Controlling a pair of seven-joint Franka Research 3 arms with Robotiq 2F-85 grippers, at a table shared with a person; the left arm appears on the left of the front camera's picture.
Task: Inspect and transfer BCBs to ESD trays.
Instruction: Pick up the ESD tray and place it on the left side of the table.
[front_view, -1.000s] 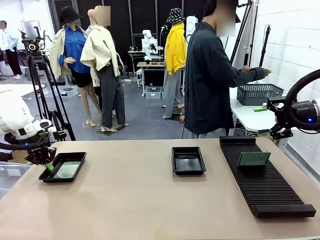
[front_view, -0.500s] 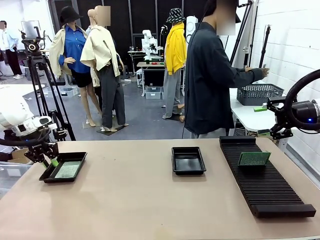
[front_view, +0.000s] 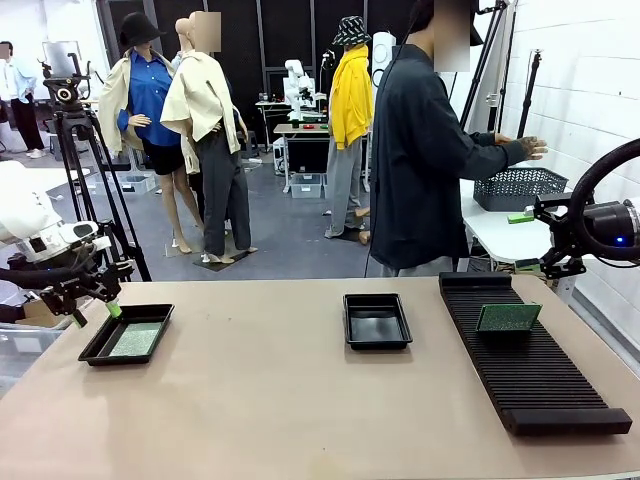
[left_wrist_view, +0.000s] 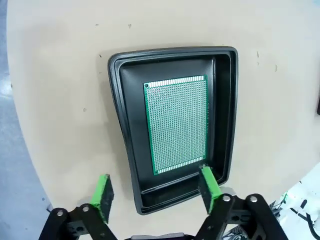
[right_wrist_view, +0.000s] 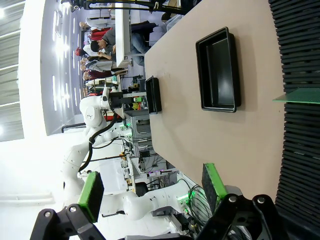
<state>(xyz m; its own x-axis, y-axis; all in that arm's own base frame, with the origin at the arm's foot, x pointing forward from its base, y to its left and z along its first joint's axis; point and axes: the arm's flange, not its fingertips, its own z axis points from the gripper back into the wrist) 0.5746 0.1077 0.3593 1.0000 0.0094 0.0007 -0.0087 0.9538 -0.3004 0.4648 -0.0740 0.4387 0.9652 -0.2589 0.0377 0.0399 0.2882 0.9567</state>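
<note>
One green BCB (front_view: 134, 339) lies flat in the left ESD tray (front_view: 97, 350), seen close up as BCB (left_wrist_view: 176, 125) in tray (left_wrist_view: 225, 115). My left gripper (front_view: 96, 313) hovers open just above that tray's near-left end; its jaws (left_wrist_view: 156, 192) hold nothing, and one finger straddles the rim. A second ESD tray (front_view: 377, 321) sits empty mid-table, also tray (right_wrist_view: 218, 70). Another BCB (front_view: 508, 318) stands upright in the black slotted rack (front_view: 540, 375). My right gripper (front_view: 554, 262) hangs open off the table's far right corner, its open jaws (right_wrist_view: 152, 192) holding nothing.
A person stands at the far side, turned away, with a hand (front_view: 528, 147) over a dark mesh basket (front_view: 518, 187) on a white side table. My right gripper's green fingertip shows beside that basket. A camera tripod (front_view: 85, 150) stands beyond the left corner.
My left gripper opened, let go of the BCB in the left tray, and rose up. The person's hand shifted a little above the basket. The right arm stayed still.
</note>
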